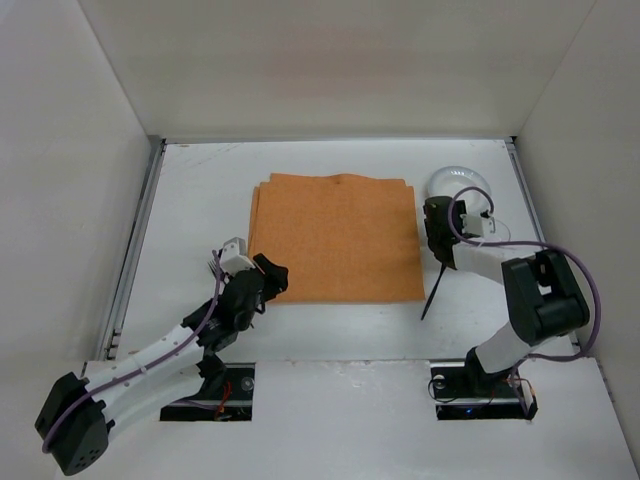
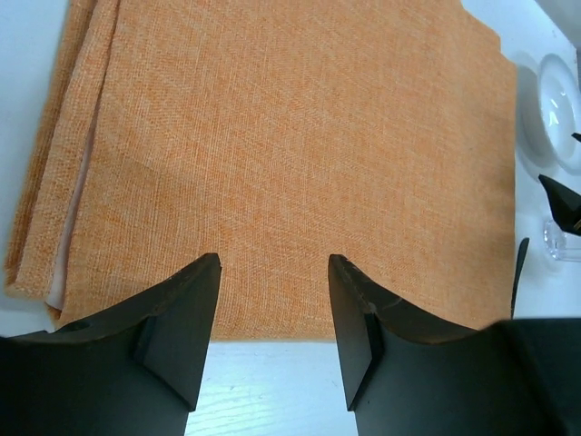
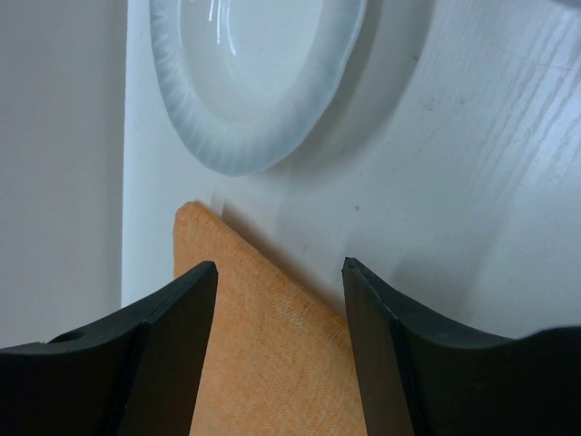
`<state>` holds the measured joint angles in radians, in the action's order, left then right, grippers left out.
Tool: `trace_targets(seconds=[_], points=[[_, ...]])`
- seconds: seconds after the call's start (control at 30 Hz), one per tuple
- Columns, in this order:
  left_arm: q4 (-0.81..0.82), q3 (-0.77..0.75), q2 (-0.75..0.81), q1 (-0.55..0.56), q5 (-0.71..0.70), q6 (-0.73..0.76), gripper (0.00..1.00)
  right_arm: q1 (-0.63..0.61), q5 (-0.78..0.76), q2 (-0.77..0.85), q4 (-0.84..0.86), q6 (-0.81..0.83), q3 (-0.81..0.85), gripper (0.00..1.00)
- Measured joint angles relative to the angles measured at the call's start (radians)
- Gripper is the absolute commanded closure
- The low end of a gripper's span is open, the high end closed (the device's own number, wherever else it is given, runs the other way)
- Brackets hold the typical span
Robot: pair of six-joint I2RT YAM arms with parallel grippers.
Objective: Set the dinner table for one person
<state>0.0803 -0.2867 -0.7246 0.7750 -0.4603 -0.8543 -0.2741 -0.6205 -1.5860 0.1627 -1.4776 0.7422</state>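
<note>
Left gripper (image 1: 268,274), seen from above, sits at the near left corner of the orange placemat (image 1: 335,238), which lies in the middle of the dinner table (image 1: 195,200). The right gripper (image 1: 436,218) is near a white plate (image 1: 458,182), and a thin dark stick (image 1: 433,295) lies beside the placemat. From the left wrist, the fingers are spread over the placemat's near edge, with nothing between them. From the right wrist, the fingers are also spread and empty, over the placemat's corner

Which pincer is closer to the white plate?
Right. The right pincer hangs just short of the plate, over the placemat's corner; the left pincer is across the placemat, at its near left edge.
</note>
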Motion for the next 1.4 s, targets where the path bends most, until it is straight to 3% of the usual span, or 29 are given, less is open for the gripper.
trace_targets(seconds=[0.1,0.2,0.3,0.37,0.43,0.53,0.63,0.7,1.2,1.4], points=[[0.027,0.004,0.0,0.0,0.0,0.013,0.51,-0.01,0.013,0.044,-0.006,0.047,0.002,0.38],[0.07,0.019,-0.001,0.0,0.0,0.029,0.51,-0.016,0.022,0.192,-0.037,0.15,-0.001,0.43],[0.116,0.03,-0.02,0.002,-0.001,0.042,0.51,0.006,0.014,0.406,-0.109,0.25,-0.001,0.59],[0.154,0.039,-0.04,0.004,-0.001,0.049,0.51,0.054,0.005,0.526,-0.174,0.314,0.002,0.83],[0.185,0.047,-0.053,0.005,0.0,0.055,0.51,0.126,-0.003,0.598,-0.251,0.375,0.005,0.89],[0.22,0.064,-0.05,0.01,-0.004,0.068,0.51,0.225,-0.014,0.623,-0.379,0.458,0.009,0.82],[0.239,0.086,-0.029,0.011,-0.008,0.079,0.51,0.292,-0.02,0.597,-0.492,0.527,0.002,0.53],[0.245,0.097,-0.014,0.012,-0.011,0.085,0.5,0.327,-0.022,0.594,-0.542,0.571,-0.013,0.44],[0.293,0.098,-0.06,0.015,-0.012,0.091,0.5,0.406,0.061,0.438,-0.514,0.792,-0.057,0.49],[0.299,0.098,-0.088,0.015,-0.012,0.091,0.5,0.402,0.076,0.455,-0.491,0.819,-0.067,0.61]])
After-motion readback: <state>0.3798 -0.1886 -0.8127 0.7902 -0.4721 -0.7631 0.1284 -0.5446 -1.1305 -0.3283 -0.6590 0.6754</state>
